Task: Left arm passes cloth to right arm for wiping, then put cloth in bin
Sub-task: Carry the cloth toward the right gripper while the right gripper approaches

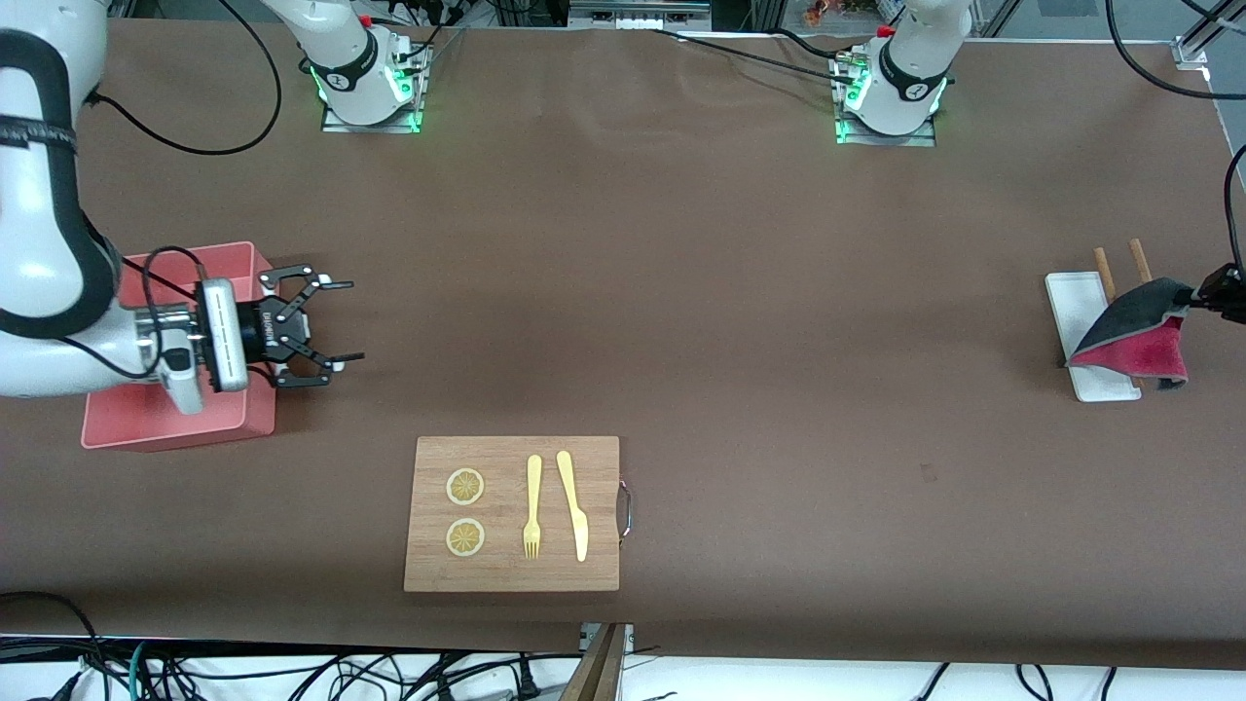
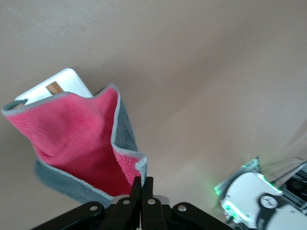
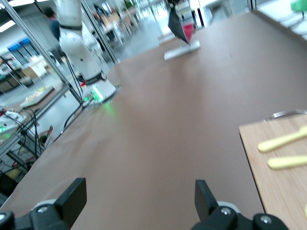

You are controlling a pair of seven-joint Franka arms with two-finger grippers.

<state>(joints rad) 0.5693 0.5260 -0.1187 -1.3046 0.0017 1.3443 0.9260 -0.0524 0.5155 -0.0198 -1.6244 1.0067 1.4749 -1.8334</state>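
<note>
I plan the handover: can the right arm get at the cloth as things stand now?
Probably not yet. The cloth hangs from the shut left gripper over the white tray, while the open right gripper waits beside the bin.

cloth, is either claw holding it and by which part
The left claw pinches the cloth by one corner, lifted over the white tray. The right claw is open, holding nothing.

The left gripper (image 2: 142,184) pinches the cloth (image 2: 79,143), which hangs red-face-out above the white tray (image 2: 64,84).
</note>
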